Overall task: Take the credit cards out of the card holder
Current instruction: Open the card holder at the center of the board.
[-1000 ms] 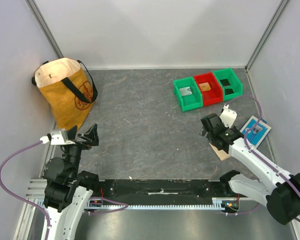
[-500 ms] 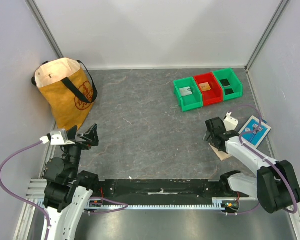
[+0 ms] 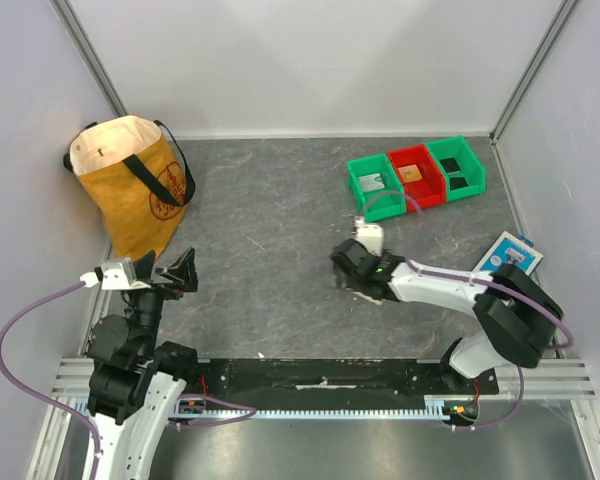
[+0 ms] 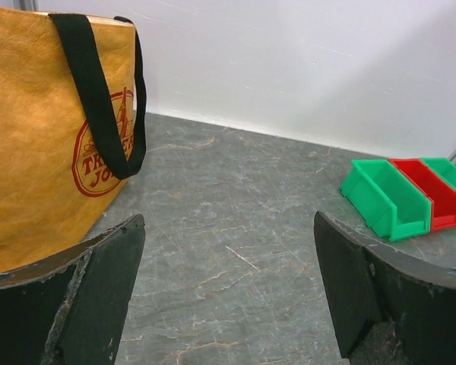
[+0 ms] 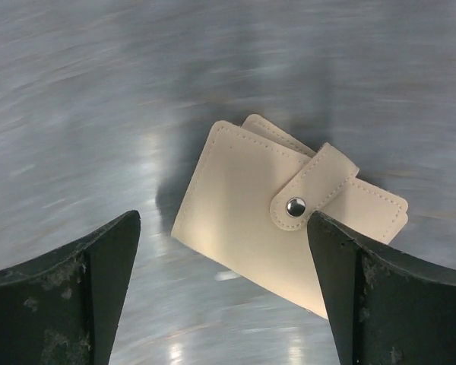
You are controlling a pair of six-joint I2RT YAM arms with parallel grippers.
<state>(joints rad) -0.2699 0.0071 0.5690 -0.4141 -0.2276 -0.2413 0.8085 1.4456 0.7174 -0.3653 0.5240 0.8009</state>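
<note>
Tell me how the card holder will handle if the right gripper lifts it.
The card holder lies flat and thin on the table, so a pinch would probably slide it before catching an edge. Its snap tab is fastened, so it should lift as one piece rather than flop open. The stitched, soft-looking material suggests slight bending, and it is likely light.

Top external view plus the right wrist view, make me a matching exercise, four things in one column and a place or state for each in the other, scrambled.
Things:
1. tote bag
2. red bin
3. card holder
4. blue-and-white packet

Places or states:
A. between two green bins
B. closed, its tab snapped down
C. standing at the far left
D. lying flat at the right edge of the table

Pairs: 1-C, 2-A, 3-B, 4-D
</note>
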